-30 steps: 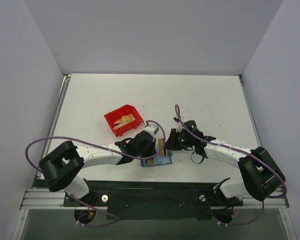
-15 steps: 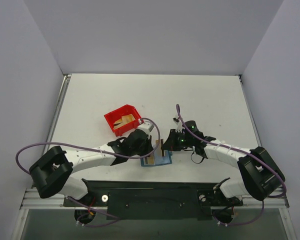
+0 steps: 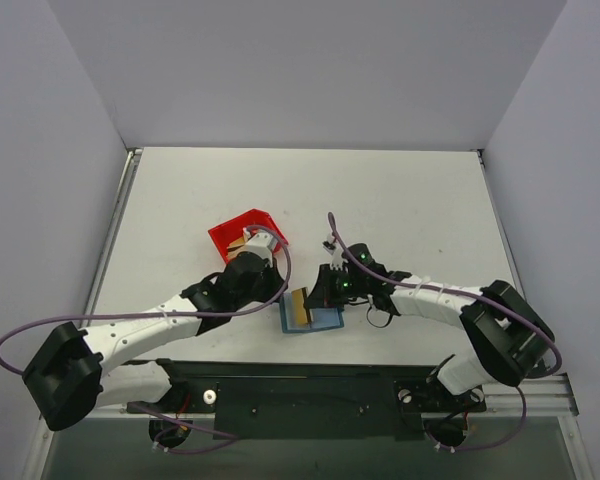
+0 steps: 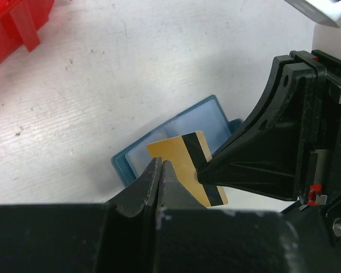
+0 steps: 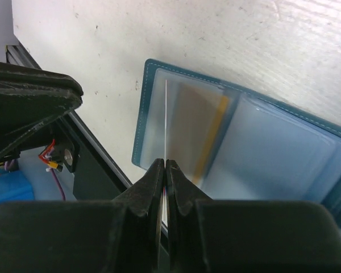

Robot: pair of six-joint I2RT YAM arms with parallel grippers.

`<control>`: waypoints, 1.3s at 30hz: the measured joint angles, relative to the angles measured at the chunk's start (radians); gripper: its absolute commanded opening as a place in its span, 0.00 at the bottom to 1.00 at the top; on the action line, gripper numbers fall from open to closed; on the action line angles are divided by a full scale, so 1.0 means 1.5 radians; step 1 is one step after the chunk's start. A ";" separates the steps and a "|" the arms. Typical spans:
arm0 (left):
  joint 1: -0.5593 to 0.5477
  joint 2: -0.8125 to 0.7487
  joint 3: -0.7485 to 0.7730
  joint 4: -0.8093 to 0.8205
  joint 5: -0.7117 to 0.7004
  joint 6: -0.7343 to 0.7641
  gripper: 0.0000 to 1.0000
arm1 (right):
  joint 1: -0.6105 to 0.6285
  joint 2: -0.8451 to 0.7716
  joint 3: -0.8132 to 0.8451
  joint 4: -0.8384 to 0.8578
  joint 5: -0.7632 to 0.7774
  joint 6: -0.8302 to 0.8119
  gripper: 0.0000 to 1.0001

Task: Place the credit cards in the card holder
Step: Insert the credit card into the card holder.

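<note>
Right end effector: fingers pressed together on a thin pale edge. That's the credit card seen edge-on, pinched at its dark-stripe side.
Left end effector: fingers shut tight, tips above the card and clear of it. They don't grip it.
Credit card: gold, tilted, between the two end effectors and just above the card holder.
Card holder: teal, lying open and flat directly below the right tips and just ahead of the left ones.
Clear sleeve: right under the right tips, with a blurred gold patch showing in it (card or reflection, can't say).
Red bin: behind the left end effector, off to its left in the wrist view, apart from the card holder.
Desk: white, carrying the card holder and the bin. From the top view the two end effectors meet over its near middle.
</note>
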 measured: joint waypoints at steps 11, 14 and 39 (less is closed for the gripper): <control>0.004 0.047 -0.039 0.016 0.023 -0.005 0.00 | 0.036 0.071 0.045 -0.032 0.040 0.023 0.00; 0.004 0.087 -0.048 0.036 0.036 -0.007 0.00 | 0.031 0.072 0.050 -0.042 0.043 0.027 0.00; 0.004 0.207 -0.071 0.186 0.073 -0.028 0.00 | -0.057 0.078 0.083 -0.175 -0.022 -0.012 0.00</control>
